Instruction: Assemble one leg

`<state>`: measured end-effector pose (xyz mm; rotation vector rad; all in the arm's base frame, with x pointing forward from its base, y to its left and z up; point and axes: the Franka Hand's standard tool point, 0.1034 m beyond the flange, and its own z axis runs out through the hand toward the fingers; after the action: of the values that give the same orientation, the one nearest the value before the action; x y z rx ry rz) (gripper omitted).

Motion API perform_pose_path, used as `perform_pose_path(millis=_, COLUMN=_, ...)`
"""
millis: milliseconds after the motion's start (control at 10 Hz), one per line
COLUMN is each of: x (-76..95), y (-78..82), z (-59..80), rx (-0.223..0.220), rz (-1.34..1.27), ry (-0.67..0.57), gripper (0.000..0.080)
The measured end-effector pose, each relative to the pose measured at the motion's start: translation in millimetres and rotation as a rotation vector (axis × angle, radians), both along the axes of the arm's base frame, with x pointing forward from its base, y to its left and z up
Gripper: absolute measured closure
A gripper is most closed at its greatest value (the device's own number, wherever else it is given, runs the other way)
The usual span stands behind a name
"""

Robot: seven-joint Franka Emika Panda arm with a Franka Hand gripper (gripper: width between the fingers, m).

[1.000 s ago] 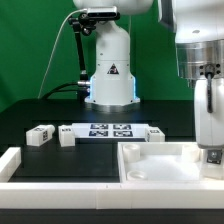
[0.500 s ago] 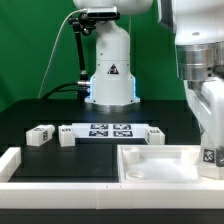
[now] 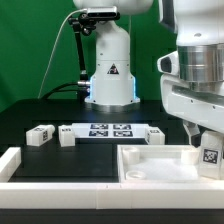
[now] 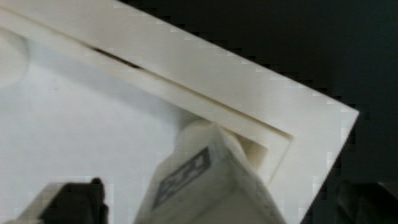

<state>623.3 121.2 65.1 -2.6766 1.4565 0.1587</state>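
Standing upright at the exterior view's right edge, the leg [image 3: 210, 155] shows its black-and-white tag toward the camera and sits at the near right corner of the white tray-like part [image 3: 150, 165]. In the wrist view the same leg [image 4: 210, 180] rises against the inside of the tray's raised corner wall [image 4: 267, 100], though whether it touches the wall cannot be told. Above it the arm's fingers [image 3: 208, 133] are spread wide with nothing pinched between them; one dark fingertip [image 4: 71, 200] appears beside the leg in the wrist view, apart from it. On the black counter [image 3: 30, 110], toward the exterior view's left, two more small white tagged blocks [image 3: 40, 135] lie near each other, just beside the marker board [image 3: 110, 130]. A long white rail [image 3: 60, 175] runs along the near edge of the counter.
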Motion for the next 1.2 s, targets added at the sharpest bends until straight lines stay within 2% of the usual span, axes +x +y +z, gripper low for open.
perform_pose_path(millis=200, x=-1.4, y=-0.1, z=0.6, rx=-0.028, rz=0.217, ry=-0.006, gripper=0.015)
perform_pose_path(millis=500, x=-0.8, y=-5.1, z=-0.2, rx=-0.02, rz=0.499, ry=-0.035, gripper=0.015)
perform_pose_path(millis=700, x=-0.4, y=-5.6, z=-0.5, rx=-0.018, rz=0.547, ry=-0.044, gripper=0.0159)
perform_pose_path(millis=800, x=-0.4, y=-5.6, z=-0.5, rx=-0.018, rz=0.547, ry=-0.044, gripper=0.0323)
perform_pose_path(millis=900, x=-0.4, y=-5.7, z=-0.5, rx=-0.018, rz=0.547, ry=-0.044, gripper=0.0323)
perform_pose_path(millis=1000, x=-0.4, y=-5.6, z=-0.5, rx=-0.018, rz=0.543, ry=-0.043, gripper=0.0515)
perform_pose_path(millis=1200, x=-0.4, y=-5.5, z=-0.5, rx=-0.019, rz=0.514, ry=-0.04, gripper=0.0511)
